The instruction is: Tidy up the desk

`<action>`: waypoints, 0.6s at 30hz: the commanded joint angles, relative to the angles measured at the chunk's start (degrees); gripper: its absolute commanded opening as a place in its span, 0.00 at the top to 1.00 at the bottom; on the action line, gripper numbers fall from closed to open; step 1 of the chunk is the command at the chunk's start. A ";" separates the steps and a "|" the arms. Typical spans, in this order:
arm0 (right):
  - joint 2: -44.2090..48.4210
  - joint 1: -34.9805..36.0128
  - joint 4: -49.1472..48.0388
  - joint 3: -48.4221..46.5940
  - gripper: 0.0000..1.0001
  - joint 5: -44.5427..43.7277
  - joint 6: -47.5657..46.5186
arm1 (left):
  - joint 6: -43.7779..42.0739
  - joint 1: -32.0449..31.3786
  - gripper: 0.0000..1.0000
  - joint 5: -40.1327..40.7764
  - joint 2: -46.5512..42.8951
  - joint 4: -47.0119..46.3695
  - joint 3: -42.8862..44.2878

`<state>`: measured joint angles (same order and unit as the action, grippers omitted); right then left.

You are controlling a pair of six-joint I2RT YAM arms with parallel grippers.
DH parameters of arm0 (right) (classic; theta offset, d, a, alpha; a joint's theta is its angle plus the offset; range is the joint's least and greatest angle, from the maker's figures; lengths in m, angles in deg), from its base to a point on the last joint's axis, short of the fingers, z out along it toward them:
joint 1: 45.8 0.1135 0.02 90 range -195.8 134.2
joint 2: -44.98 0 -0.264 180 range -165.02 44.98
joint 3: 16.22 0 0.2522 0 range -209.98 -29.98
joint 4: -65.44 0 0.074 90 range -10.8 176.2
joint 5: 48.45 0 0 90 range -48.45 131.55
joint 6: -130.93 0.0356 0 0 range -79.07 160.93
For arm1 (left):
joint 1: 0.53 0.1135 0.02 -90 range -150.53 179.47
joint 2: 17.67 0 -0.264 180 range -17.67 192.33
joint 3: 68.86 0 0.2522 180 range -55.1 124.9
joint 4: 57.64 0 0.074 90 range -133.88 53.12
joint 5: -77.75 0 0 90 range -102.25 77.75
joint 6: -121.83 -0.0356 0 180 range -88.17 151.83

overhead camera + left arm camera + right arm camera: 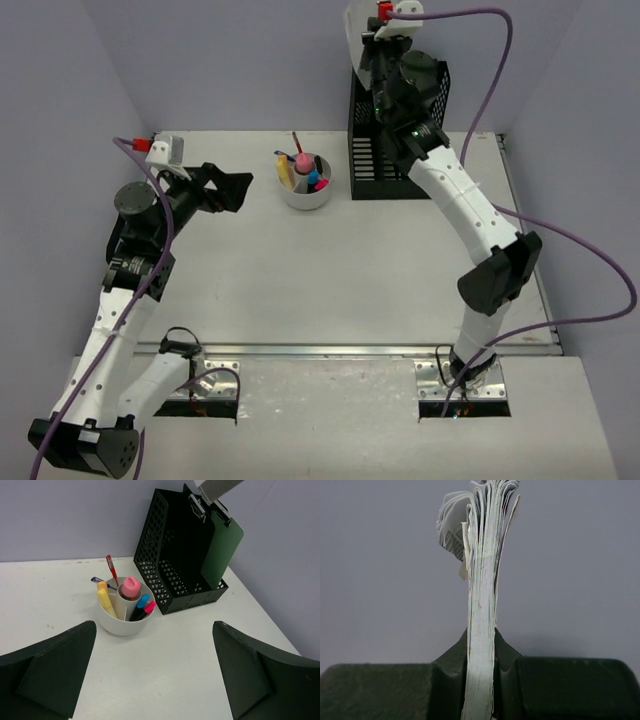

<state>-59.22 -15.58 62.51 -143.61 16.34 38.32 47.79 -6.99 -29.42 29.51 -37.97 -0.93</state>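
Desk, one: white top ahead of both arm bases, bearing all else. File rack, one, black, at the far edge. Clipboards, two, one dark and one green, stood upright inside. Cup, one, beside the rack, held at least five pens. Left gripper hung released; right gripper clenched one paper sheaf.

Overhead plus two wrist views.
Top looks down from behind; left wrist faces the black mesh file rack both share; right wrist sits close against a white paper stack.
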 commanded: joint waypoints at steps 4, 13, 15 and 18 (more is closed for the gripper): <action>-6.44 -0.16 -21.28 -9.15 0.99 -4.14 -9.42 | 0.73 -0.22 0.00 0.82 -1.30 -2.31 -1.53; -9.00 -2.09 -24.00 -6.61 0.99 -6.43 -6.35 | 0.56 -0.22 0.00 1.00 -1.21 -2.83 -2.49; -9.35 -2.44 -24.79 -5.91 0.99 -7.04 -6.61 | 0.56 -0.22 0.00 1.00 -1.30 -2.84 -2.58; -10.14 -2.97 -25.24 -5.65 0.99 -8.01 -6.36 | 0.47 -0.22 0.00 1.00 -1.30 -2.75 -2.76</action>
<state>-71.46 -17.79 50.60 -147.91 9.78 31.09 47.79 -6.99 -28.89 29.14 -38.34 -3.48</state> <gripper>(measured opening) 0.119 0.999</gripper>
